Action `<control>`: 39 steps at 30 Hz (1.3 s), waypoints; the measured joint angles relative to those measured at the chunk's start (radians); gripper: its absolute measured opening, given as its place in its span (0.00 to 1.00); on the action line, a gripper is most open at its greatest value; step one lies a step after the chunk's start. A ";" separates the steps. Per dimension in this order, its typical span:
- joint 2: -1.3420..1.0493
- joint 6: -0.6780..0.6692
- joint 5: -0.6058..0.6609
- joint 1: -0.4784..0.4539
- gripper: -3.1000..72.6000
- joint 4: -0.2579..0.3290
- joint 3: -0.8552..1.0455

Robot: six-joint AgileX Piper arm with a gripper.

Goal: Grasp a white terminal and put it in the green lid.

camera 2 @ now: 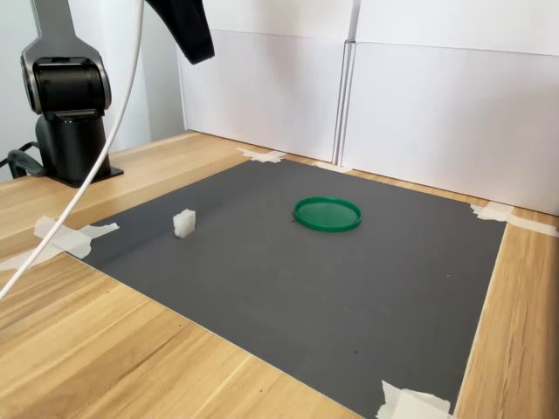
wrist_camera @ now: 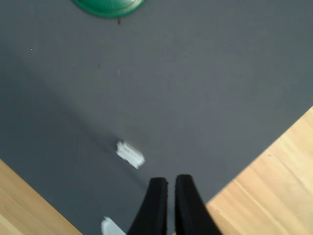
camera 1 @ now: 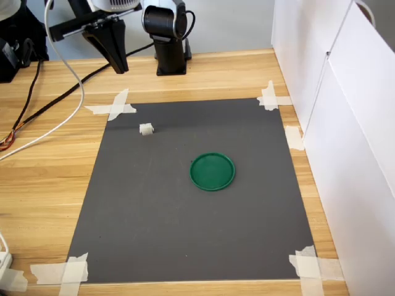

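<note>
Gripper (wrist_camera: pixel 167 182) raised high above the bench (camera 1: pixel 203 74), jaws drawn nearly together with only a thin slit showing in the wrist view, nothing held. Hangs over the mat corner nearest the arm base (camera 1: pixel 170 43), likely a ready pose ahead of any descent.

White terminal (camera 1: pixel 146 129) resting on the dark grey mat (camera 1: pixel 185 228), near that same taped corner, apart from the tape strips (camera 1: pixel 114 106). Green lid (camera 1: pixel 212 171) flat, rim up, empty, closer to the mat's middle and well apart from the terminal; probably placed so the carry runs over bare mat only.

Open mat all around the terminal, so room for jaws on either side once opened wider. White panels (camera 1: pixel 345 111) stand beyond the lid, clear of the likely path. White cable (camera 1: pixel 65 68) trails across the bench beside the mat, off the route.
</note>
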 joint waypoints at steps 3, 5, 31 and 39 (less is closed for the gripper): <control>0.020 -0.031 0.001 0.000 0.31 -0.035 0.000; 0.031 -0.032 0.003 0.000 0.45 -0.054 0.000; -0.003 -0.188 -0.079 0.000 0.98 -0.100 0.278; 0.000 -0.167 -0.163 0.084 0.96 -0.089 0.312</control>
